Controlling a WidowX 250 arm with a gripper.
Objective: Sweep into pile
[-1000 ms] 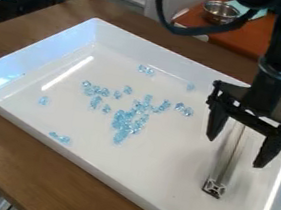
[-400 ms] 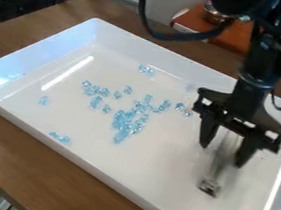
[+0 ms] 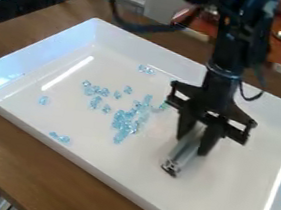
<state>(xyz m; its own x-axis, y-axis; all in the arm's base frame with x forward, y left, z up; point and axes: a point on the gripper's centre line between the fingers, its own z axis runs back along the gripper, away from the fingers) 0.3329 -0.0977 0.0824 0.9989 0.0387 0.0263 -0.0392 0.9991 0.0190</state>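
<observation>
- The black two-finger tool (image 3: pixel 190 147) is clamped on a silver metal bar (image 3: pixel 179 159) inside the white rectangular tray (image 3: pixel 48 146).
- Translucent light-blue pieces (image 3: pixel 125 121) lie in the tray, some clustered near the bar, others scattered.

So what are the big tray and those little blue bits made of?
The tray looks like glossy white plastic, perhaps enamel, going by its bright streaked reflections. The blue bits seem shiny, translucent plastic or glass, judging by their glints.
</observation>
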